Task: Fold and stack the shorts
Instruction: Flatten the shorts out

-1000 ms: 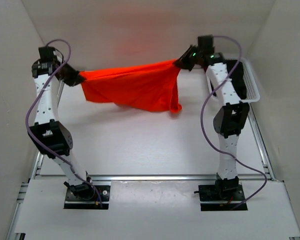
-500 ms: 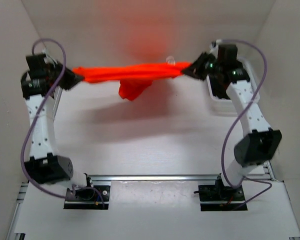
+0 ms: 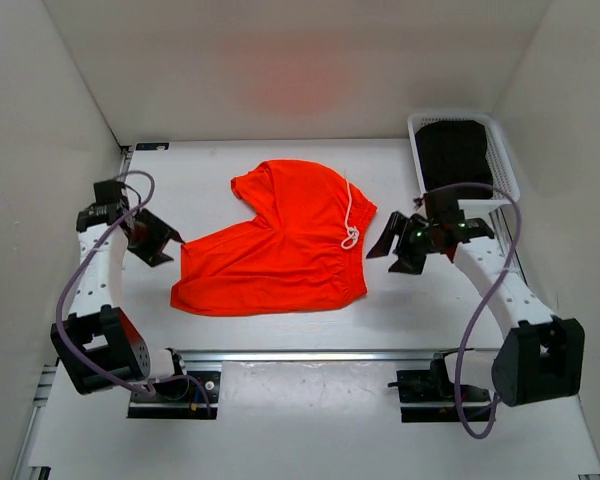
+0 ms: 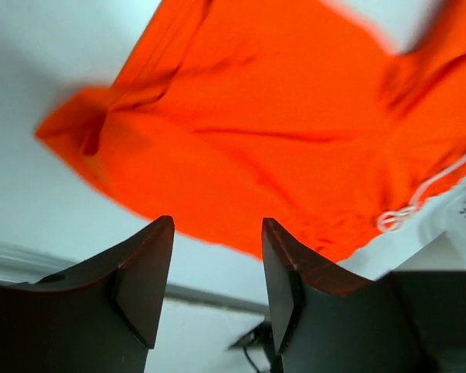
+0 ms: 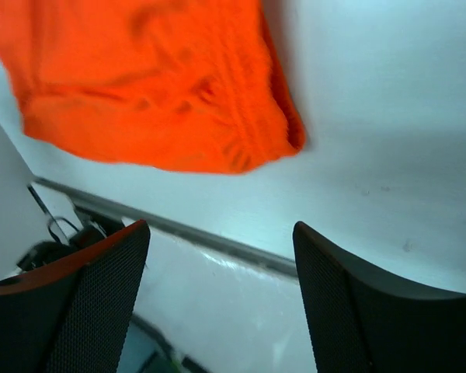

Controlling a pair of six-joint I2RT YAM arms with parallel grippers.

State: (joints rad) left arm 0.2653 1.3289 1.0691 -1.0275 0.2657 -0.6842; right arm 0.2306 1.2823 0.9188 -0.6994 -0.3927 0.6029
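Note:
The orange-red shorts (image 3: pixel 280 250) lie spread flat on the white table, waistband toward the right, with the white drawstring (image 3: pixel 352 225) on top near that edge. My left gripper (image 3: pixel 170 242) hovers just off the shorts' left hem, open and empty. Off the waistband side, my right gripper (image 3: pixel 382 243) is also open and holds nothing. In the left wrist view the shorts (image 4: pixel 279 132) fill the space beyond the parted fingers of the left gripper (image 4: pixel 217 233). The right wrist view shows the waistband corner (image 5: pixel 256 140) above the wide-open right gripper (image 5: pixel 221 233).
A white mesh basket (image 3: pixel 505 165) at the back right holds a dark folded garment (image 3: pixel 455 150). A metal rail (image 3: pixel 310 354) runs along the table's near edge. White walls close in the left, right and back sides.
Both grippers let go of the shorts, which dropped from being stretched in the air to lying flat on the table. Both arms swung down and toward the near side.

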